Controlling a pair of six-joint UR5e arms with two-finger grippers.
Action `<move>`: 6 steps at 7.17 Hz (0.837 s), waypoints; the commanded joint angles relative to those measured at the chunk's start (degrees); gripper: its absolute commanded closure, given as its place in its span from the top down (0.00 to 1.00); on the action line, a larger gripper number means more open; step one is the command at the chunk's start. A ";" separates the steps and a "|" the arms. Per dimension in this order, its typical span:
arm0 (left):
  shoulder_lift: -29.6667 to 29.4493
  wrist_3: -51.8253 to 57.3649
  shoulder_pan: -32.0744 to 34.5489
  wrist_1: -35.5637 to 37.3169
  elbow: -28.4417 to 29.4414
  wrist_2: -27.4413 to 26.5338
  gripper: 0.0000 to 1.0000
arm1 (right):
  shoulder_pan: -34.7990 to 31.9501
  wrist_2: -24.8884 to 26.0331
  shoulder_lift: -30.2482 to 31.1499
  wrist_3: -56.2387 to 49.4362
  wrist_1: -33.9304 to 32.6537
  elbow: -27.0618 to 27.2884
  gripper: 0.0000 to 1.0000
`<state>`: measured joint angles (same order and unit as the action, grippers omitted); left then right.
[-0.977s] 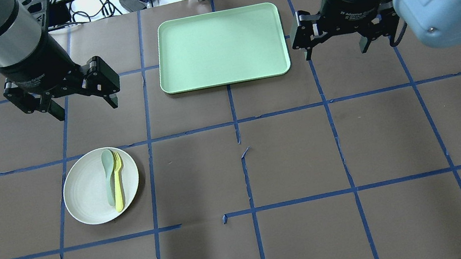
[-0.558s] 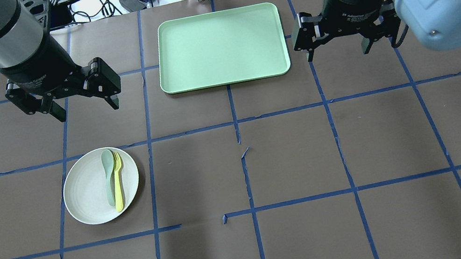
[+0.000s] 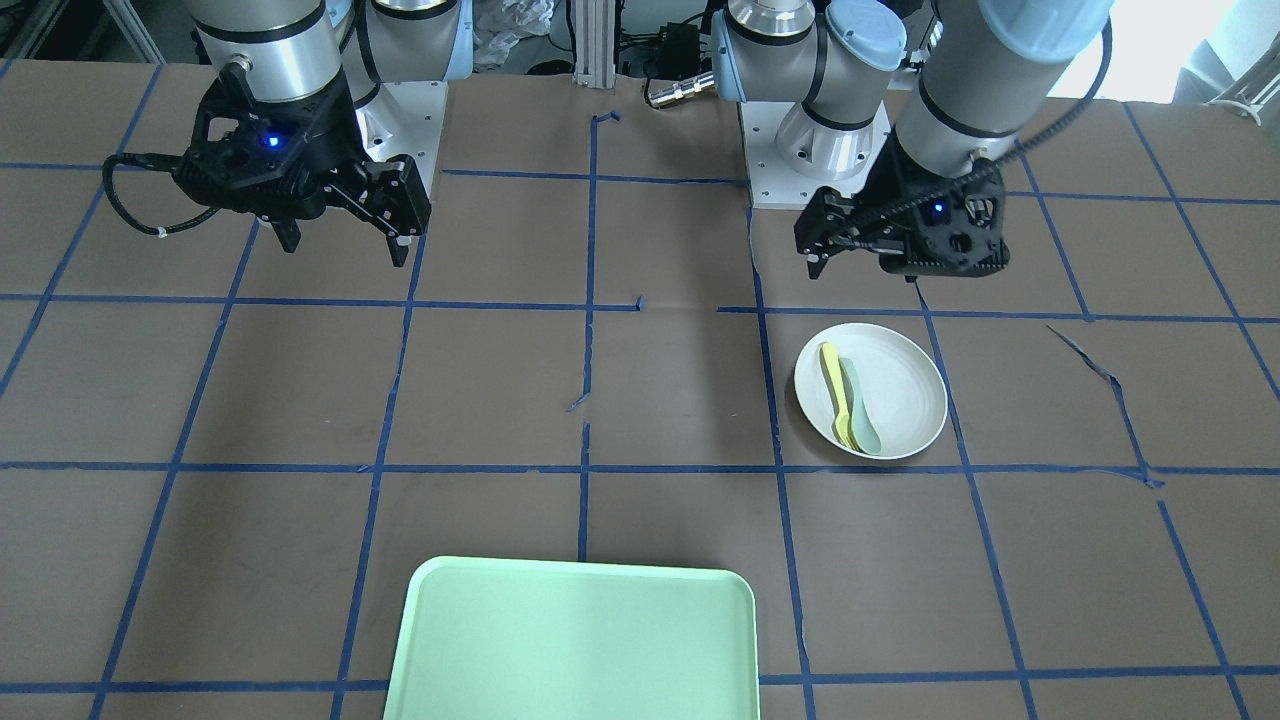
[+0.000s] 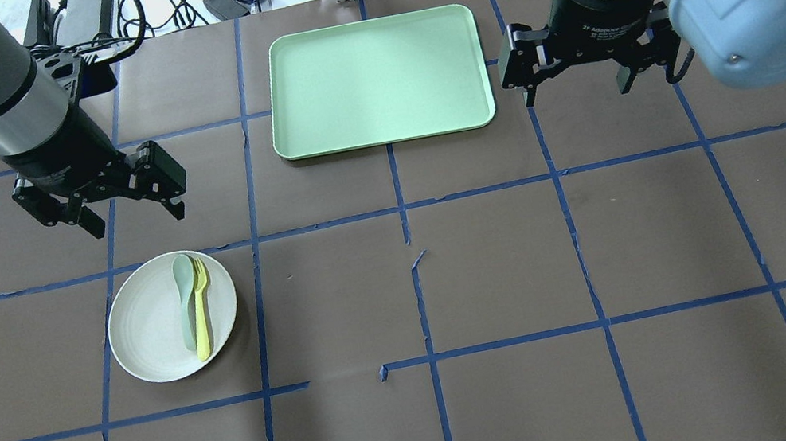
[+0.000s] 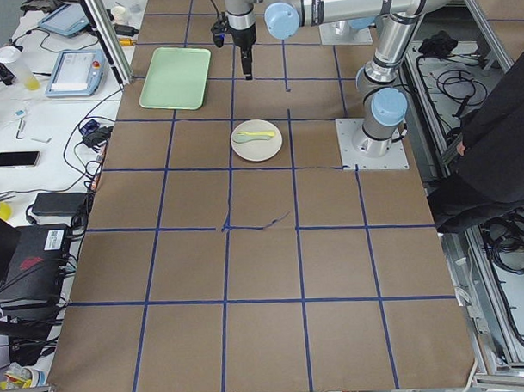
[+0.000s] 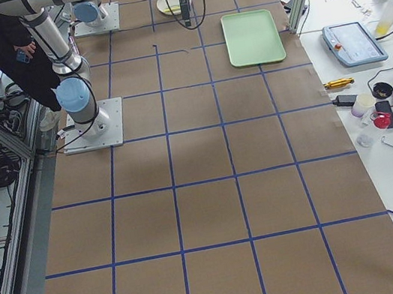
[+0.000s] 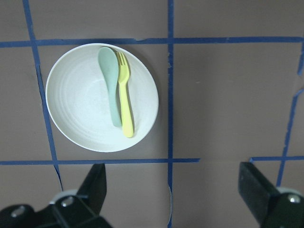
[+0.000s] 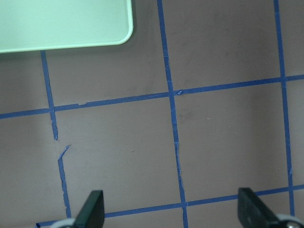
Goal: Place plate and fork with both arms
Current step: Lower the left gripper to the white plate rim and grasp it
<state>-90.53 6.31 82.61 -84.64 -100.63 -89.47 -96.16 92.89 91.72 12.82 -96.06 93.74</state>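
The plate (image 4: pixel 142 333) is lying in the left half of the table, about halfway between the robot's edge and the operators' edge. The fork (image 4: pixel 201 312) is resting inside it, touching the spoon (image 4: pixel 185 306) along its side. The plate looks stiff and light, so I think the raised rim is the best hold, on the bare side away from the cutlery. The fork seems thin, smooth and easy to push away; its handle end, which is reaching a little past the spoon, looks freest.

Compared with a second ago, the left gripper (image 4: pixel 136 219) is now closer to the plate and seems lower, its jaws standing wide and empty. The right gripper (image 4: pixel 577 93), also wide and empty, is almost unmoved high over the right half of the table. Plate, fork and spoon are lying as before.
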 commanded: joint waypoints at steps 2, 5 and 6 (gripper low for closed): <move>-2.63 14.30 -12.52 23.48 -18.76 0.17 0.98 | -0.08 0.01 -0.13 0.02 -0.53 0.48 1.00; -8.76 19.44 -17.83 38.02 -25.84 0.00 0.90 | -0.08 0.01 -0.22 -0.07 -0.62 0.48 1.00; -10.53 19.87 -18.27 40.58 -26.46 -0.09 0.89 | -0.08 0.01 -0.22 -0.07 -0.62 0.39 1.00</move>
<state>-98.54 25.44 65.19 -48.36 -125.65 -89.35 -96.24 92.90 91.51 12.78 -96.66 94.20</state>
